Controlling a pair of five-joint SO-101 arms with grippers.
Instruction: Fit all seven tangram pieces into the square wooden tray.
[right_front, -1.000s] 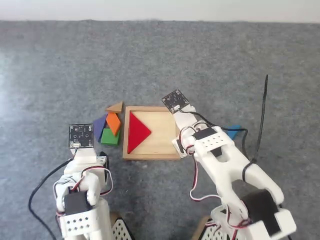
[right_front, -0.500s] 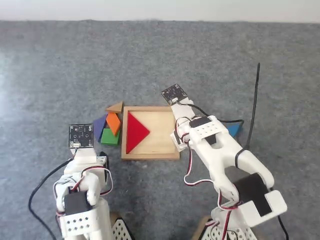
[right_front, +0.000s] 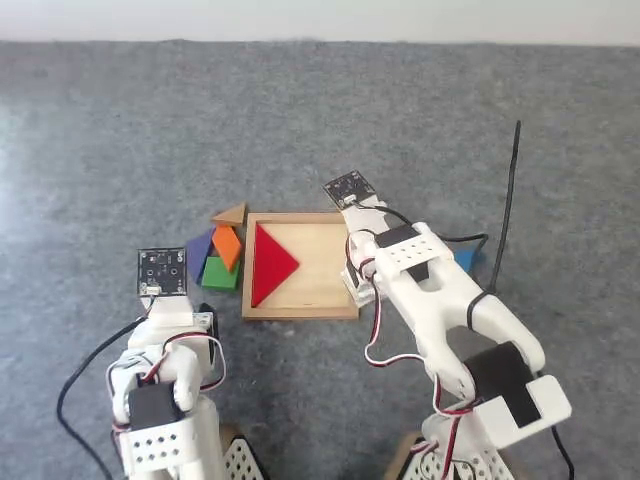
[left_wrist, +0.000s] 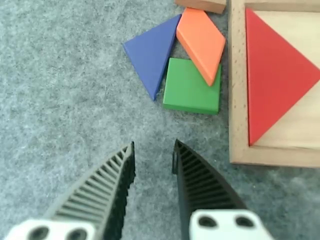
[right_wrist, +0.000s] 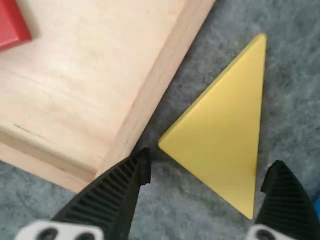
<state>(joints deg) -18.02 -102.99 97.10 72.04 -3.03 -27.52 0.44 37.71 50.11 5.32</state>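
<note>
Shifted right gripper (right_wrist: 209, 167) toward tray (right_wrist: 150, 95) right edge, fingers wide astride yellow triangle (right_wrist: 225, 135) on table (right_front: 450, 120). Noted left gripper (left_wrist: 153, 152) near the pieces left of the tray, fingers narrow, empty.

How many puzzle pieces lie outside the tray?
6: tan triangle, orange parallelogram, blue triangle and green square left of the tray; yellow triangle and a half-hidden light-blue piece on its right.
</note>
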